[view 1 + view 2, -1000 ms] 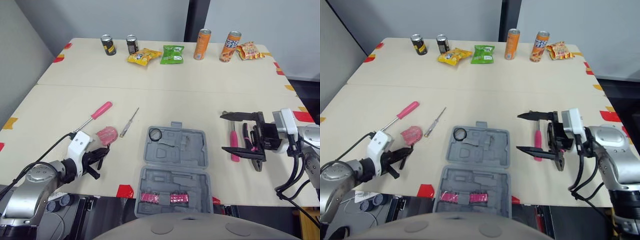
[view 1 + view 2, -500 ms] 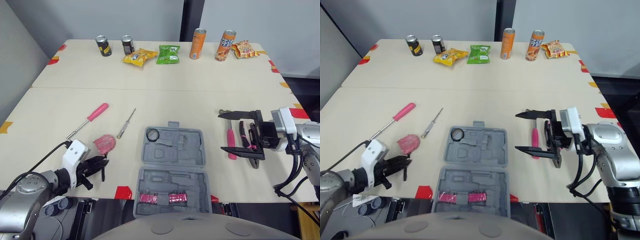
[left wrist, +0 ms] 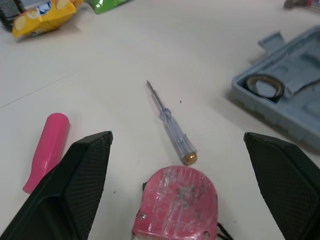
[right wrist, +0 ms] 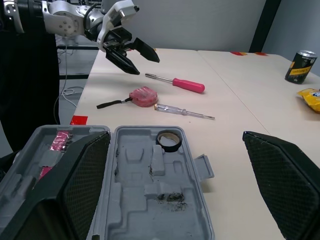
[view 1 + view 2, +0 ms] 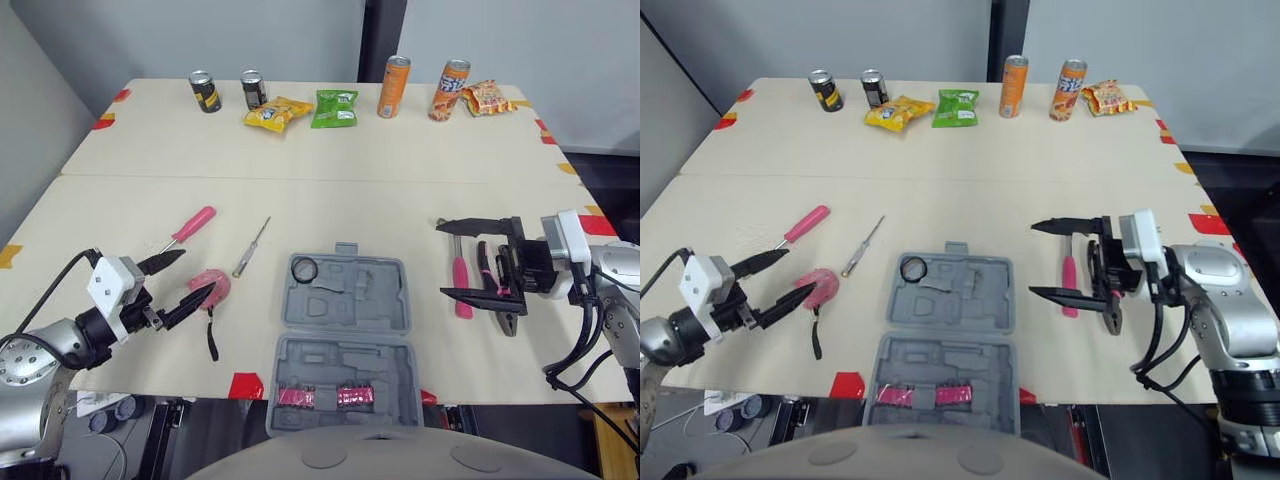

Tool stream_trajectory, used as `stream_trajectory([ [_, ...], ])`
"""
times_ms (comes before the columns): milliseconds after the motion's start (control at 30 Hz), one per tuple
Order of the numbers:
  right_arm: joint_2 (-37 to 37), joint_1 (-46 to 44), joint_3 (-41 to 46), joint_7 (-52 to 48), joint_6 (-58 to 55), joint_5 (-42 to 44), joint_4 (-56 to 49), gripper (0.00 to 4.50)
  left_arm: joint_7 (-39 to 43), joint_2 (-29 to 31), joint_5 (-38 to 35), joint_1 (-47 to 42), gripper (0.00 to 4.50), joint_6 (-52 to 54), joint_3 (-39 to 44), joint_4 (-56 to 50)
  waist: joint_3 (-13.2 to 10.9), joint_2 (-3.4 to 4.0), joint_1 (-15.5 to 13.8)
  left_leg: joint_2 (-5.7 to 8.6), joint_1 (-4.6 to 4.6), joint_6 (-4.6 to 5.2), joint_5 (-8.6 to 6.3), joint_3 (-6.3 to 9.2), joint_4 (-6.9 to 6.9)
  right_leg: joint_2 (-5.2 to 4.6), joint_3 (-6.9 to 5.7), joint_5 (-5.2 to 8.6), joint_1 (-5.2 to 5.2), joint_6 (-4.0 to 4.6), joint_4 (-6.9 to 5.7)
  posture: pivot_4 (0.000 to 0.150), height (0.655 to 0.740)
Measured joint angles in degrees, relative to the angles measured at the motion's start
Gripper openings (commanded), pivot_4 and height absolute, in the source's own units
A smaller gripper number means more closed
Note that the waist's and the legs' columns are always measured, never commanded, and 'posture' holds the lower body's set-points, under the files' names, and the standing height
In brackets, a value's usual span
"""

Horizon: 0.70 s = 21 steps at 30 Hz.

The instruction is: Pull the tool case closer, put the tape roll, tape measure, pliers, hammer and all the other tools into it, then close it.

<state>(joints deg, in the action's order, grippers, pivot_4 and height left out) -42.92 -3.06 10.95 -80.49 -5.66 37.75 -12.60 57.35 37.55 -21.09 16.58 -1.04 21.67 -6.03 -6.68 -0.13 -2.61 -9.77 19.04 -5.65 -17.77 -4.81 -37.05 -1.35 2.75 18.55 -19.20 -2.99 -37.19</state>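
The grey tool case [image 5: 345,340] lies open near the table's front edge, with the black tape roll [image 5: 306,269] in its far half. The pink tape measure [image 5: 212,287] lies left of the case, its black strap trailing toward me. My left gripper [image 5: 195,273] stands open right at it, and the tape measure [image 3: 177,202] shows between its two fingers. A pink-handled screwdriver [image 5: 190,225] and a clear-handled screwdriver [image 5: 255,247] lie just beyond. Right of the case, my right gripper [image 5: 442,258] hovers open with nothing in it, beside the pink-handled hammer [image 5: 459,275] and the pliers [image 5: 495,285].
Along the far edge stand two dark cans [image 5: 204,91], two orange cans [image 5: 392,87] and three snack bags [image 5: 337,107]. Red tape marks [image 5: 249,384] sit on the table's edges. A seam [image 5: 300,180] crosses the table between the tools and the snacks.
My left gripper has opened wide and moved up to the tape measure, which now lies between its fingers. The right gripper has stayed open in place.
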Motion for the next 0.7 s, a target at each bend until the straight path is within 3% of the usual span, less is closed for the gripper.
stream_trajectory([
  [300, -0.1, -0.5, 0.0, 0.6, -0.1, 0.1, -0.3, 4.5, 3.5, 3.7, 5.7, -4.4, 4.47, -4.1, -7.2, 10.2, 0.0, 0.01, 0.2, -0.01, -0.07, 0.01, 0.01, -0.02, 0.0, -0.02, 0.01, 0.01, -0.01, 0.02, -0.11, 0.15, 0.74],
  [700, -0.2, 0.0, 0.0, 1.1, -0.6, 0.1, -1.4, 4.5, -0.3, 3.6, 8.3, -5.6, 4.47, -5.3, -9.0, 14.2, 0.0, 0.0, 0.1, -0.01, -0.05, 0.01, 0.01, -0.02, -0.01, -0.02, 0.01, 0.01, -0.01, 0.03, -0.14, 0.15, 0.74],
])
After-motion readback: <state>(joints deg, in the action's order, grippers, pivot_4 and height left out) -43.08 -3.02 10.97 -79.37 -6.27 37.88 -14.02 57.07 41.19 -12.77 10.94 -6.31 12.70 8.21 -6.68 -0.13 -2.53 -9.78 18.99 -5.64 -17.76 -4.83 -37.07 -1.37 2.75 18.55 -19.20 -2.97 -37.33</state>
